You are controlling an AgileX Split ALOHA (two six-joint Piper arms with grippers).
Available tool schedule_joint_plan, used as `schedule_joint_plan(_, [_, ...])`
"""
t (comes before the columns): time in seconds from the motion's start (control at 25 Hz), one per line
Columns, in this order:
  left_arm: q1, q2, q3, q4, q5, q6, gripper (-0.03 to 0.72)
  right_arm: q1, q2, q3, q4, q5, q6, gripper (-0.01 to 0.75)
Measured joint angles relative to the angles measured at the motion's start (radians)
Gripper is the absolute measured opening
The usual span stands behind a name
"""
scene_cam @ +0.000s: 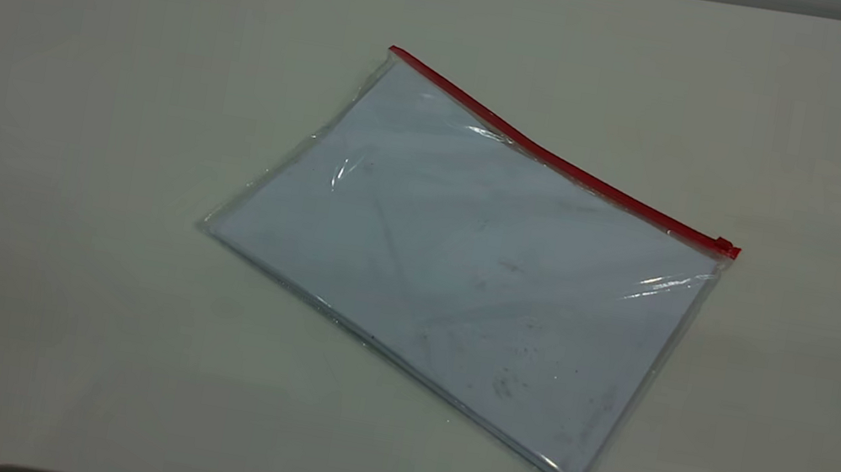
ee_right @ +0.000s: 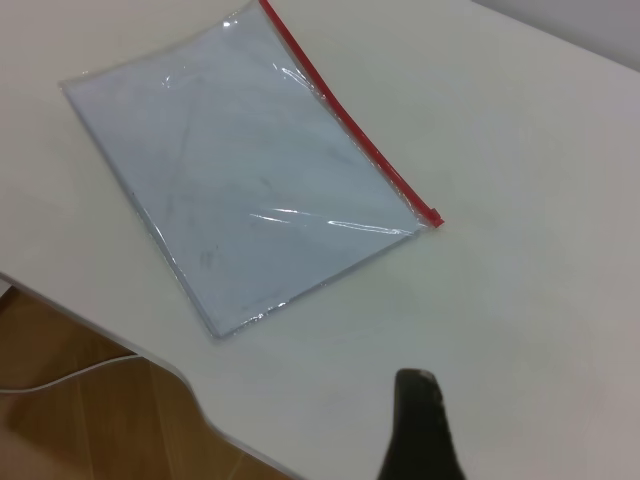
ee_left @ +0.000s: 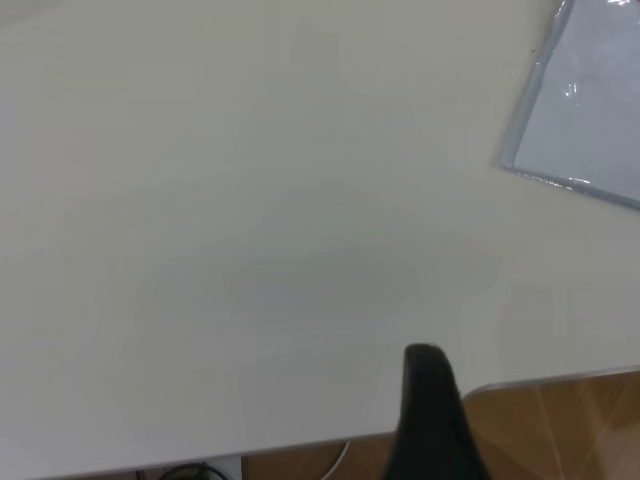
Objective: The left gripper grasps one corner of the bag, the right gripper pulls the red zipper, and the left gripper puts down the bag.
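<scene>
Only one dark fingertip of each gripper shows, left gripper (ee_left: 432, 420) and right gripper (ee_right: 420, 430); the left wrist view crops the bag (ee_left: 590, 110)

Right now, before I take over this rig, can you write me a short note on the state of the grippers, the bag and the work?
Left gripper: off the bag, over bare table, holding nothing; only one finger shows.
Right gripper: also back from the bag, holding nothing; only one finger shows.
Bag: lies flat on the table, untouched.
Red zipper: runs along the far long edge, slider tab at the right end.
Done: nothing yet.
Left: left gripper grasps a corner, right gripper pulls the zipper, left gripper sets the bag down.
</scene>
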Motion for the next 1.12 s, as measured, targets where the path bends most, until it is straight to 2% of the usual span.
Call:
schedule_joint_plan(0.12, [0.000,0.000,0.000,0.000,0.000,0.000,0.588,-0.009,0.000,0.000,0.000,0.000,0.000,0.579])
schedule_joint_plan(0.36, [0.000,0.000,0.000,0.000,0.000,0.000,0.588,-0.105,0.000,0.000,0.002,0.000,0.000,0.579])
schedule_joint_plan(0.56, [0.000,0.000,0.000,0.000,0.000,0.001,0.588,-0.110,0.000,0.000,-0.011,0.000,0.008,0.579])
schedule_joint_plan(0.88, [0.000,0.000,0.000,0.000,0.000,0.001,0.588,-0.110,0.000,0.003,-0.202,-0.028,0.275,0.579])
schedule_joint_plan(1.12, [0.000,0.000,0.000,0.000,0.000,0.001,0.588,-0.110,0.000,0.003,-0.217,-0.030,0.303,0.579])
